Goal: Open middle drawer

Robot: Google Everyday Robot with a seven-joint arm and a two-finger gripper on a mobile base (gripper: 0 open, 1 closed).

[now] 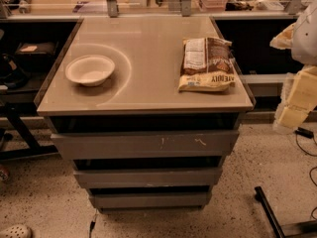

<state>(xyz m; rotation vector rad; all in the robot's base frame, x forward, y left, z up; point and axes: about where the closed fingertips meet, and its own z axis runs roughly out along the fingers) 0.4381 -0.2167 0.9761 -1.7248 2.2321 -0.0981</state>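
Note:
The middle drawer (147,176) is a plain grey handleless face, second of three stacked under the tan cabinet top (148,90). It sits between the widest top drawer (146,144), which has white scratches, and the narrowest bottom drawer (150,199). A dark gap shows above each face. No drawer sticks out enough to show its tray. My gripper (293,108), pale yellow and white, hangs at the right edge of the view. It is beside the cabinet's right front corner, well above the height of the cabinet top, and touches nothing.
A white bowl (89,69) sits on the left of the cabinet top and a snack bag (207,64) on the right. Dark shelving stands on both sides behind. A black metal leg (271,213) and cables (306,138) lie on the speckled floor at right.

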